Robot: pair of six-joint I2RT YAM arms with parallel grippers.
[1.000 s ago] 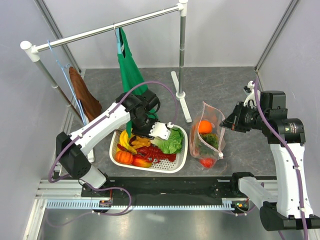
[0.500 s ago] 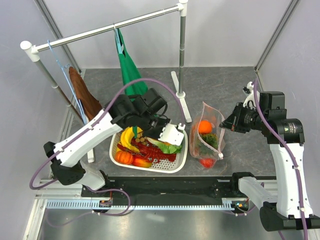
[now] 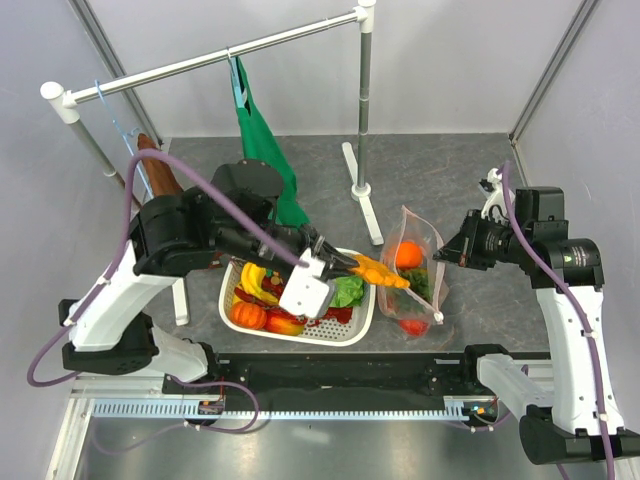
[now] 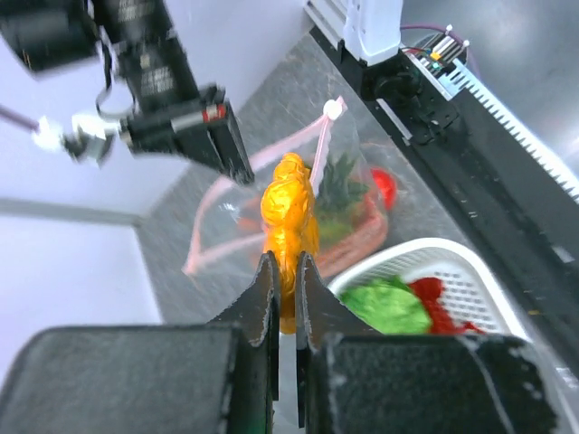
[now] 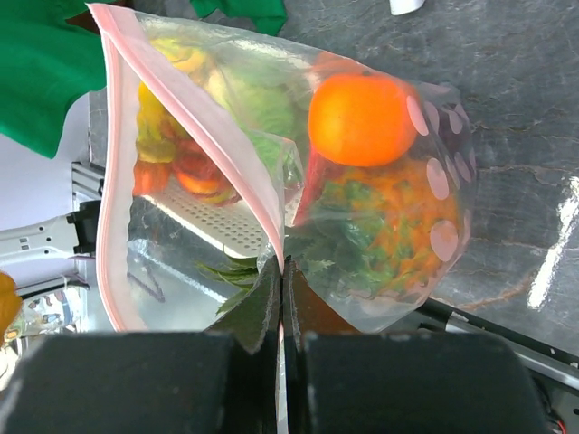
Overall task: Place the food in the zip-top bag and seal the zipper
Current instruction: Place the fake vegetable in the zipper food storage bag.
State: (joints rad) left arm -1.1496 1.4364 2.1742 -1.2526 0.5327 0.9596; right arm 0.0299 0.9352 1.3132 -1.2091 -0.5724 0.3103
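My left gripper point(image 3: 345, 266) point(image 4: 284, 271) is shut on a glossy orange, lumpy piece of food point(image 3: 383, 272) point(image 4: 289, 212), held in the air just left of the zip-top bag's mouth. The clear zip-top bag point(image 3: 418, 262) point(image 5: 380, 190) stands propped open, with an orange fruit point(image 5: 362, 117) and green-leaved food inside. My right gripper point(image 3: 452, 250) point(image 5: 282, 269) is shut on the zipper, the pink strip point(image 5: 194, 117) at the bag's rim, and holds it up. More food lies in the white basket point(image 3: 362, 320): bananas point(image 3: 255, 280), a pumpkin point(image 3: 247, 315), lettuce point(image 3: 348, 292).
A white clothes rack stands behind the basket, with a green cloth point(image 3: 262, 140) and a brown cloth point(image 3: 165, 180) hanging from it; its foot point(image 3: 360, 190) rests near the bag. The black arm-mount rail point(image 3: 330, 370) runs along the near edge.
The left gripper closed on the orange piece in the basket, lifted it and swung right toward the bag's mouth. The right gripper and the bag stayed put.
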